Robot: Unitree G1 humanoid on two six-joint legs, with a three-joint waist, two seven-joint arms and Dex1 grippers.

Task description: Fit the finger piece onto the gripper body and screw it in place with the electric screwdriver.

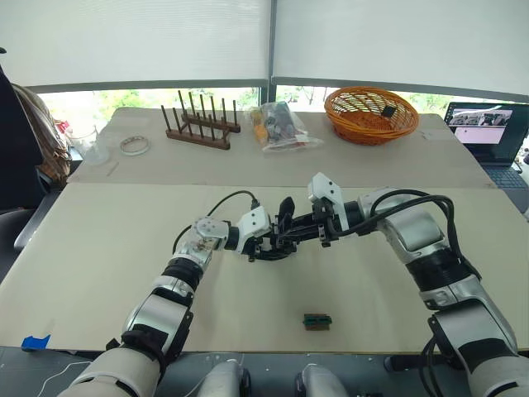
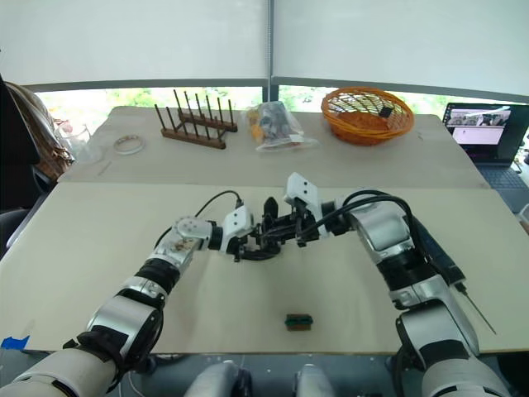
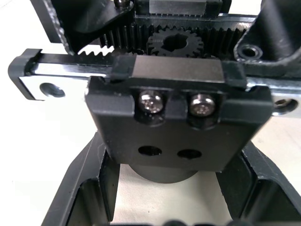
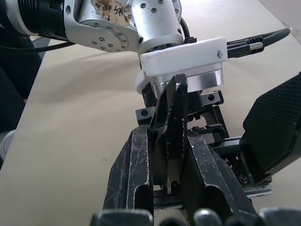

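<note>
Fitting step in hand: mid-table, left gripper (image 1: 266, 246) was clamped round the gripper body (image 3: 178, 117), while the right gripper (image 4: 167, 165) pinched the finger piece (image 4: 173, 117) upright, just over it. Next move prob. calls for seating the piece on the rail w/ holes lined up. Electric screwdriver (image 2: 442, 258) lay by the right elbow, green-and-black block (image 1: 317, 320) near the front edge; nothing in the way.

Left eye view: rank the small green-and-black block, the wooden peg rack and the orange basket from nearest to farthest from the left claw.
Measured from the left claw at mid-table:
1. Small green-and-black block, on the near edge of the table, toward the robot's right.
2. Wooden peg rack, on the far table, toward the left.
3. Orange basket, on the far table, toward the right.
</note>
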